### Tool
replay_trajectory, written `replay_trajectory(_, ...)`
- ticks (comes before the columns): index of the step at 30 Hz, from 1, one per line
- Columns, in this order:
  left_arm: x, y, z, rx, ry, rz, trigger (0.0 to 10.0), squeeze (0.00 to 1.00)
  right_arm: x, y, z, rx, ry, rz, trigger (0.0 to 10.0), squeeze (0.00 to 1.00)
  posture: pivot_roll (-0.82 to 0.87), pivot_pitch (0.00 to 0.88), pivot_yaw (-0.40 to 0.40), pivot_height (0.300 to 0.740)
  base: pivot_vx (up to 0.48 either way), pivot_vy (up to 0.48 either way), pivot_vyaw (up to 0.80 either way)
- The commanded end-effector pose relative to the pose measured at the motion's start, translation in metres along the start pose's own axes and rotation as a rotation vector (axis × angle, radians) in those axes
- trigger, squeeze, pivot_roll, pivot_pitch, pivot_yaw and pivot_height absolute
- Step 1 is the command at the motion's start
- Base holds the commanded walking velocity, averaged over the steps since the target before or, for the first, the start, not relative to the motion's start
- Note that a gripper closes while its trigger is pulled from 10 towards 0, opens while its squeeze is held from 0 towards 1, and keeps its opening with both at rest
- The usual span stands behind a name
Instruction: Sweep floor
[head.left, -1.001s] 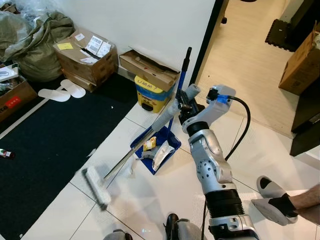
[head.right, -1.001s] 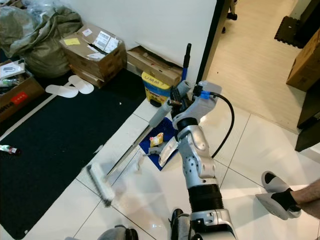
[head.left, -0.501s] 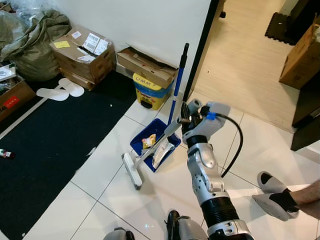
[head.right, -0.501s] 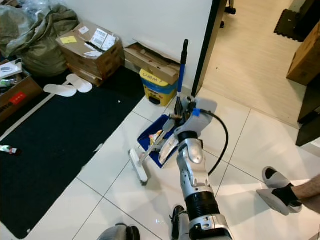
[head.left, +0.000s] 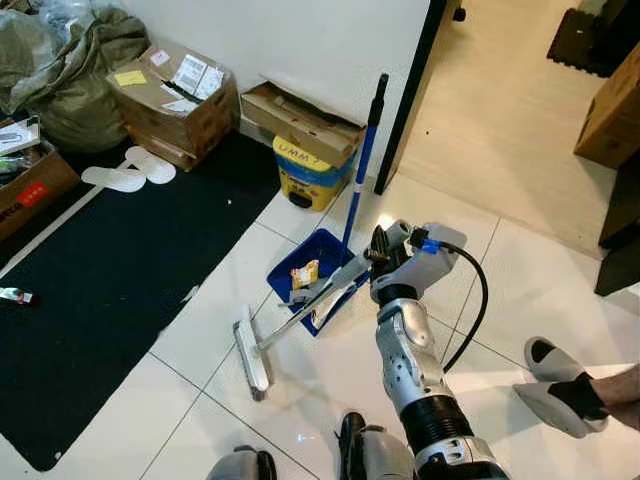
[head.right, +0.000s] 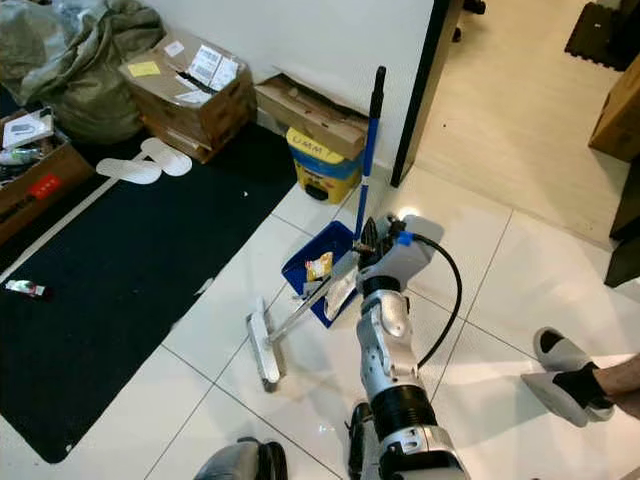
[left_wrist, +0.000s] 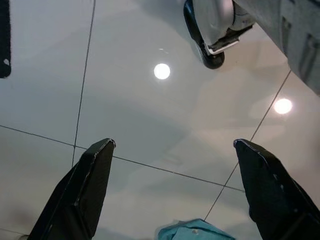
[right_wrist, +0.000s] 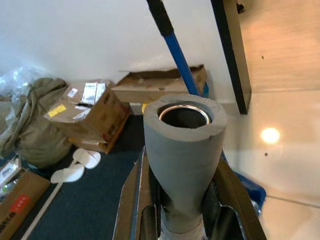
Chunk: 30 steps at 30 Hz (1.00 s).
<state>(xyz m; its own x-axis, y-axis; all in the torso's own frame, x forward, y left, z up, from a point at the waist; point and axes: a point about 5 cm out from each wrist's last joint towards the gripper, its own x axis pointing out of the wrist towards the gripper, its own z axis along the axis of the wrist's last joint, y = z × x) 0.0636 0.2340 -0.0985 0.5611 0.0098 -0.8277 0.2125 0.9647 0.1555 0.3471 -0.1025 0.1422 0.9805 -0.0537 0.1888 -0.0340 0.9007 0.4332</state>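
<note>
1. Broom lay slanted across the white tile floor, head down near the black mat, shaft running up over the blue dustpan.
2. Looked light and stiff, probably a hollow metal tube with a grey foam grip at the top. Foam likely grippy, bare shaft likely slick, so best held on the foam.
3. Right gripper was clamped round that foam end, fingers snug on both sides.
4. Dustpan already held a few wrappers, its blue handle standing upright by the yellow bin.
5. Left gripper hung spread wide over bare tile, holding nothing.
6. Cardboard boxes along the wall, a person's slippered foot off to the right.
</note>
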Motion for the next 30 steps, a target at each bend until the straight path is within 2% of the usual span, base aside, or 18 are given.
replay_trajectory(1, -0.006, -0.007, -0.015, 0.001, 0.047, -0.023, 10.0, 0.0, 0.003, 0.066, 0.01, 0.226, -0.033, 0.101, 10.0, 0.0, 0.14, 0.371, 0.008, 0.74, 0.0, 0.0, 0.0)
replay_trajectory(5, -0.005, -0.009, -0.014, 0.001, 0.045, -0.027, 10.0, 0.0, 0.001, 0.072, 0.011, 0.258, -0.019, 0.125, 10.0, 0.0, 0.13, 0.371, 0.008, 0.74, 0.0, 0.0, 0.0)
replay_trajectory(10, -0.005, -0.011, -0.012, 0.0, 0.042, -0.033, 10.0, 0.0, -0.004, 0.08, 0.007, 0.235, -0.019, 0.168, 10.0, 0.0, 0.13, 0.375, 0.004, 0.74, 0.0, 0.0, 0.0)
replay_trajectory(12, -0.005, -0.013, -0.012, -0.002, 0.038, -0.036, 10.0, 0.0, -0.009, 0.09, 0.008, 0.108, -0.077, 0.265, 10.0, 0.0, 0.13, 0.379, 0.003, 0.74, 0.0, 0.0, 0.0)
replay_trajectory(13, -0.005, -0.013, -0.012, -0.002, 0.038, -0.036, 10.0, 0.0, -0.009, 0.09, 0.008, 0.108, -0.077, 0.265, 10.0, 0.0, 0.13, 0.379, 0.003, 0.74, 0.0, 0.0, 0.0)
replay_trajectory(14, -0.005, -0.013, -0.013, -0.003, 0.038, -0.036, 10.0, 0.0, -0.011, 0.096, 0.009, 0.038, -0.113, 0.323, 10.0, 0.0, 0.13, 0.379, 0.003, 0.74, 0.0, 0.0, 0.0)
replay_trajectory(15, -0.005, -0.013, -0.013, -0.003, 0.038, -0.036, 10.0, 0.0, -0.011, 0.096, 0.009, 0.038, -0.113, 0.323, 10.0, 0.0, 0.13, 0.379, 0.003, 0.74, 0.0, 0.0, 0.0)
replay_trajectory(17, -0.006, -0.013, -0.014, -0.004, 0.039, -0.035, 10.0, 0.0, -0.013, 0.103, 0.012, -0.038, -0.158, 0.388, 10.0, 0.0, 0.13, 0.382, 0.002, 0.74, 0.0, 0.0, 0.0)
replay_trajectory(20, -0.006, -0.013, -0.014, -0.004, 0.039, -0.035, 10.0, 0.0, -0.013, 0.103, 0.012, -0.038, -0.158, 0.388, 10.0, 0.0, 0.13, 0.382, 0.002, 0.74, 0.0, 0.0, 0.0)
replay_trajectory(22, -0.007, -0.013, -0.016, -0.007, 0.043, -0.032, 10.0, 0.0, -0.012, 0.108, 0.016, -0.126, -0.205, 0.431, 10.0, 0.0, 0.14, 0.382, -0.003, 0.74, 0.0, 0.0, 0.0)
replay_trajectory(25, -0.008, -0.013, -0.017, -0.008, 0.044, -0.03, 10.0, 0.0, -0.011, 0.108, 0.018, -0.16, -0.222, 0.444, 10.0, 0.0, 0.14, 0.382, -0.003, 0.74, 0.0, 0.0, 0.0)
replay_trajectory(27, -0.008, -0.014, -0.017, -0.012, 0.043, -0.029, 10.0, 0.0, -0.007, 0.106, 0.026, -0.223, -0.273, 0.434, 10.0, 0.0, 0.14, 0.383, -0.007, 0.74, 0.0, 0.0, 0.0)
replay_trajectory(30, -0.007, -0.015, -0.016, -0.013, 0.042, -0.031, 10.0, 0.0, 0.001, 0.102, 0.037, -0.225, -0.317, 0.385, 10.0, 0.0, 0.13, 0.379, -0.009, 0.74, 0.0, 0.0, 0.0)
